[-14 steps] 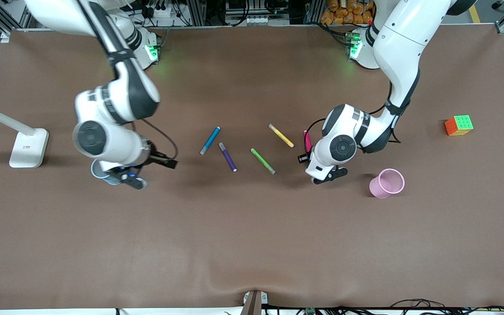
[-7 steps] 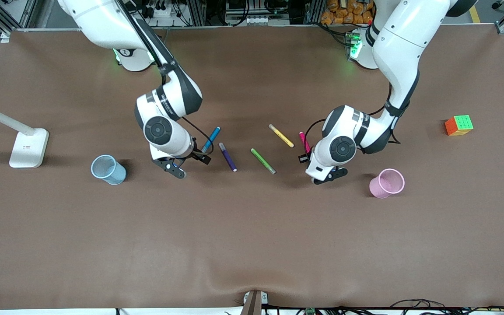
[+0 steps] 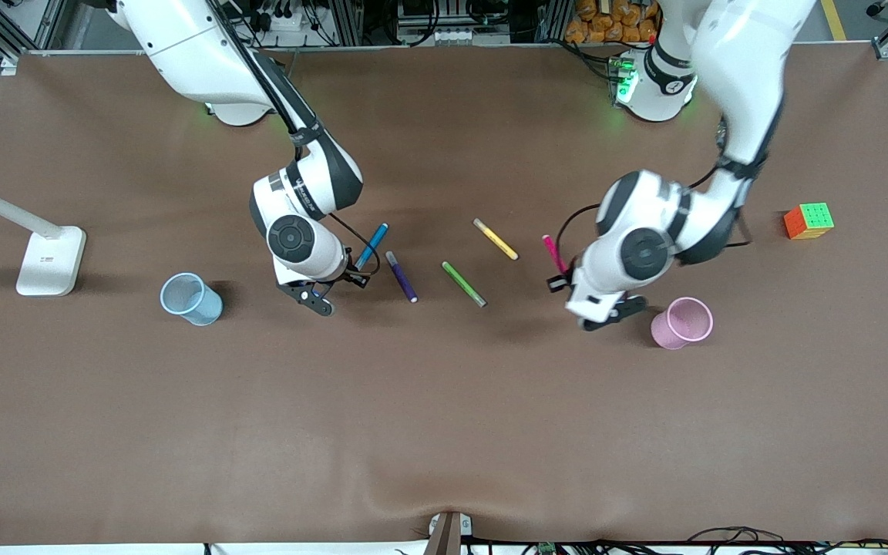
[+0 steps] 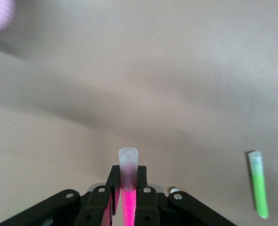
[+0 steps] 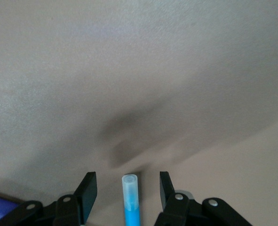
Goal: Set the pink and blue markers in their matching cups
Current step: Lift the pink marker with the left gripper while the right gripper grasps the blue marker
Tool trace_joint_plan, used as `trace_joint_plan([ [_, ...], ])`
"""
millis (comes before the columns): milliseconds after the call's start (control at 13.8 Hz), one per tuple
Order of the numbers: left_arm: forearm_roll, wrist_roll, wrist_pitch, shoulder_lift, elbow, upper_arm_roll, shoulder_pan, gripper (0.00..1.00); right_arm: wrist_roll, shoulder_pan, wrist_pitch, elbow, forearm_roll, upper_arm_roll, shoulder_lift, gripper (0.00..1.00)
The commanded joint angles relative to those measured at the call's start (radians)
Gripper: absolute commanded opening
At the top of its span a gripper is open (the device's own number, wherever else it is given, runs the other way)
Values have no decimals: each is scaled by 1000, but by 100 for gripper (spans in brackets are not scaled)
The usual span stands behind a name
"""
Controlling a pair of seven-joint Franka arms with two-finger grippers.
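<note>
**Five markers, two cups, one marker lifted**

Five markers total: pink marker (image 4: 128, 188), blue marker (image 3: 371, 246), purple marker (image 3: 401, 277), green marker (image 3: 463, 284), yellow marker (image 3: 496, 239). Two cups: blue cup (image 3: 191, 298) toward the right arm's end of the worktop (image 3: 444, 432), pink cup (image 3: 681, 323) toward the left arm's end. Both cups upright.

Left gripper (image 4: 127, 188) is up over the worktop just beside the pink cup, jaws pinching the pink marker, pale end sticking out past the fingertips.

Right gripper (image 5: 128, 190) is down at the blue marker, jaws spread on either side of it, gaps visible both sides, not gripping. Blue marker lies on the worktop beside the purple marker.

One colour cube (image 3: 808, 220) and one white lamp base (image 3: 49, 260) at opposite ends of the worktop.
</note>
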Motion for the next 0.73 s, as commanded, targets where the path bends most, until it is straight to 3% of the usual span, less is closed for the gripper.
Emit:
trace_joint_plan([
  [0,104,-12,-98,-64,44,-1,34,0,56,36,28,-14,7,-6,12,61],
  [218,181,-10,-183,-92,116,-1,74,0,95,61,30,-23,7,-7,19,57],
  [509,388,31,-178,-150,124,-4,114,0,93,61,53,-50,6,-7,18,33],
  [581,434,31,-177,-149,147,-4,112,0,93,61,70,-61,6,-7,16,13],
  [654,468,33,-177,-145,167,-5,114,0,93,61,74,-61,6,-7,13,0],
])
